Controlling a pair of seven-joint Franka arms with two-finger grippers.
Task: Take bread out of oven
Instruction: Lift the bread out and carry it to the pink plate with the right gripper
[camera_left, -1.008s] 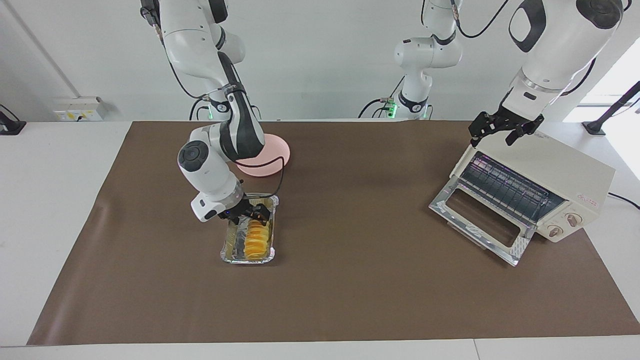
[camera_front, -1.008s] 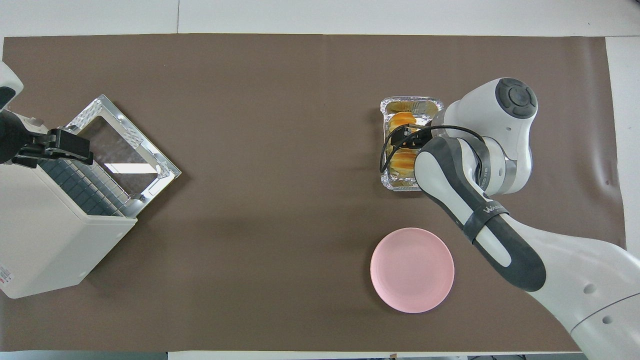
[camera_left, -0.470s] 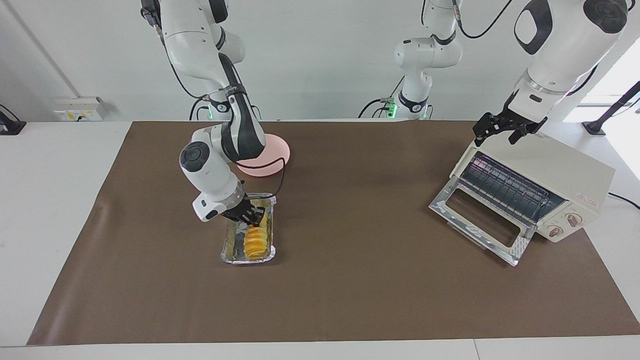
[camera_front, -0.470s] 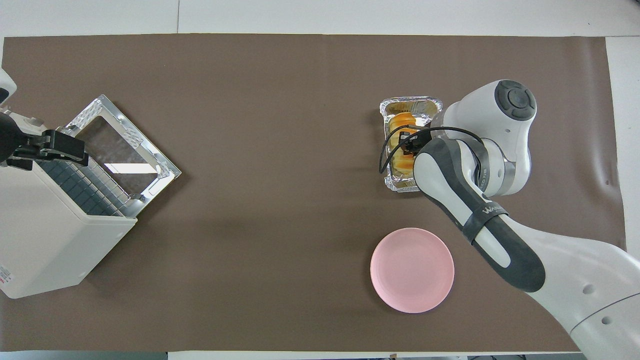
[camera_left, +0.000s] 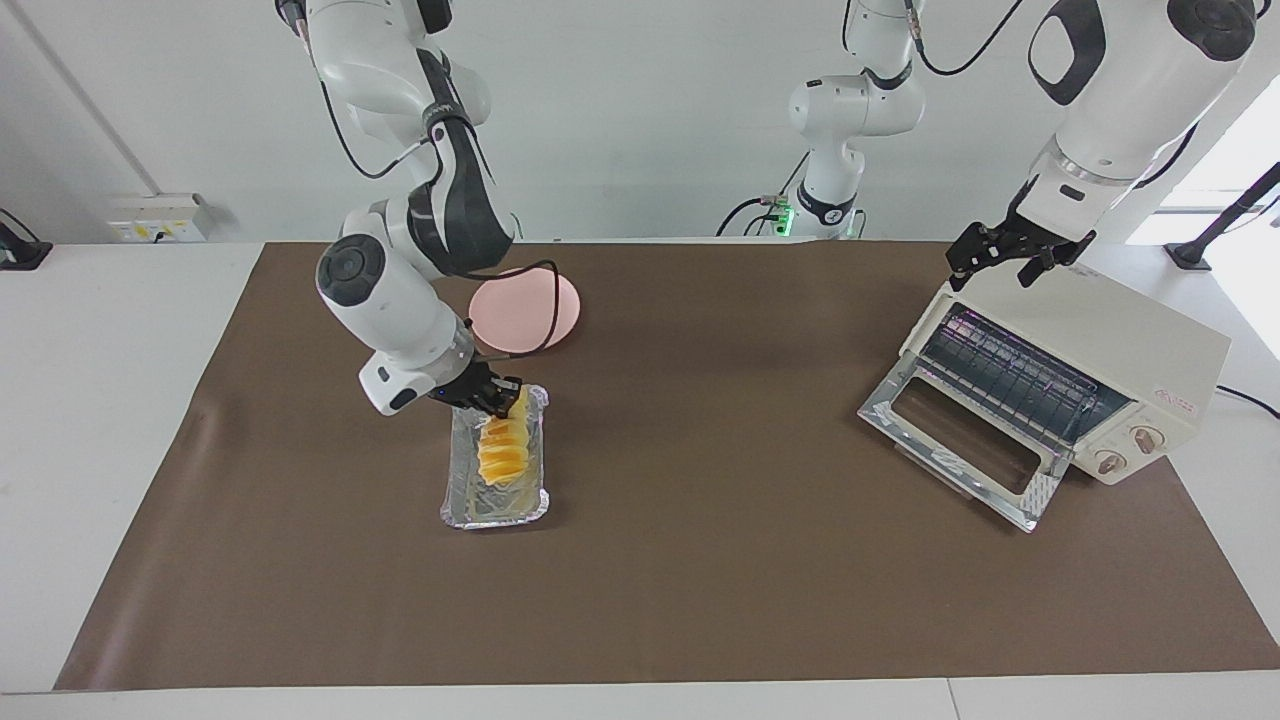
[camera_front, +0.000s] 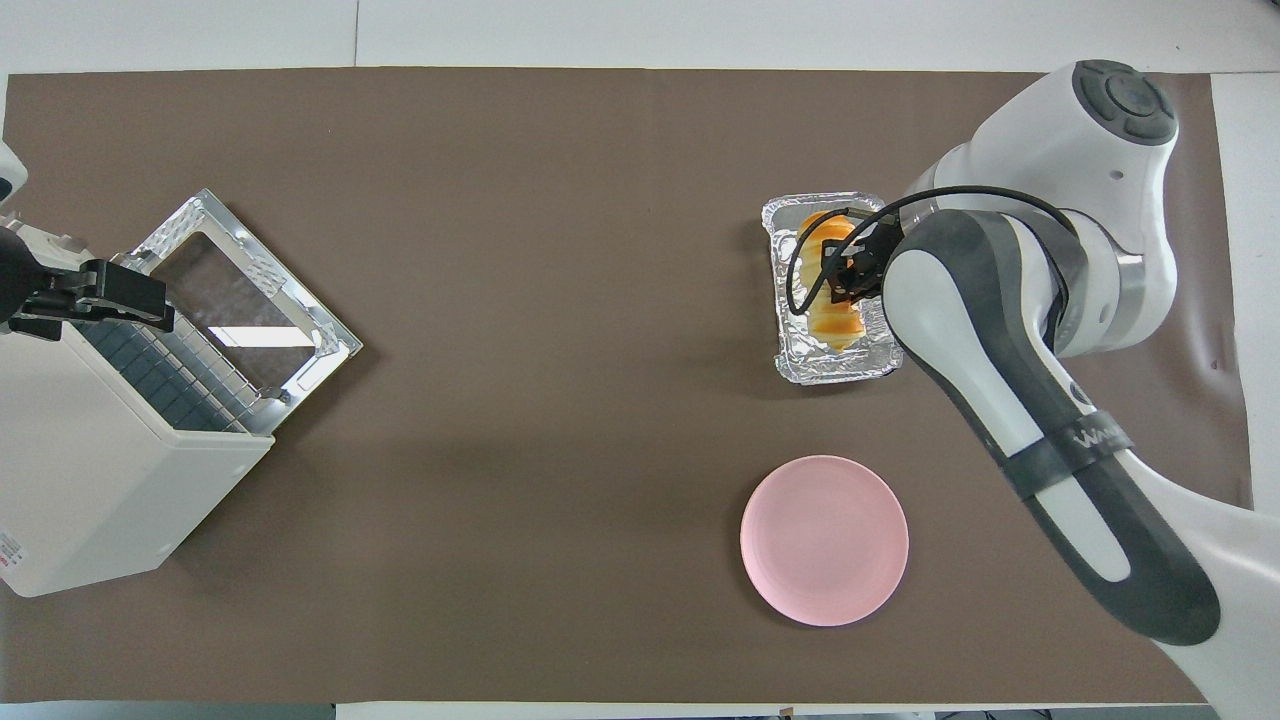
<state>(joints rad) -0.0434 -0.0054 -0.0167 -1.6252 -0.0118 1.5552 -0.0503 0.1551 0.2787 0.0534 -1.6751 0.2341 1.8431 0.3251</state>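
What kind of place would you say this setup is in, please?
Most likely a robotics lab staged as a kitchen bench: several Franka arms mounted along a table under a brown mat, with a toaster oven, a foil tray of bread and a pink plate.

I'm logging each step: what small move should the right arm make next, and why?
Probably a further lift. The right end effector grips the middle of the bread, which tilts up from the foil tray; the pink plate waits nearer the robots.
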